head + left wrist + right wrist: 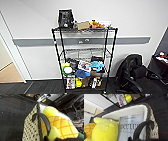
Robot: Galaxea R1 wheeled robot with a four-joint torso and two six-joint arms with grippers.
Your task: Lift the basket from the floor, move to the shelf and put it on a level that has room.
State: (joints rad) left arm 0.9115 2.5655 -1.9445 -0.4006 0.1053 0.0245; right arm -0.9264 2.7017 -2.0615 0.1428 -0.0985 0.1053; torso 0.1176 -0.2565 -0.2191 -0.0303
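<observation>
Basket point(146, 115) rides between both wrists, above the dark carpet floor point(11, 116), one dark handle point(43, 120) near each camera; jaw state: cannot tell. Plush toy point(62, 126) and white box point(130, 125) sit inside. Shelf point(83, 57) faces the robot; its second level point(83, 50) looks bare, hence the likely spot.

A grey box point(130, 126) inside the basket point(149, 119) has the word "OCULUS" on it in big dark letters.

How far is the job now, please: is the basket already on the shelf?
Not yet. The woven basket, holding a yellow plush toy and a grey Oculus box, shows close in both wrist views above the dark carpet. The black wire rack stands ahead; its second tier looks free. Placing remains.
</observation>
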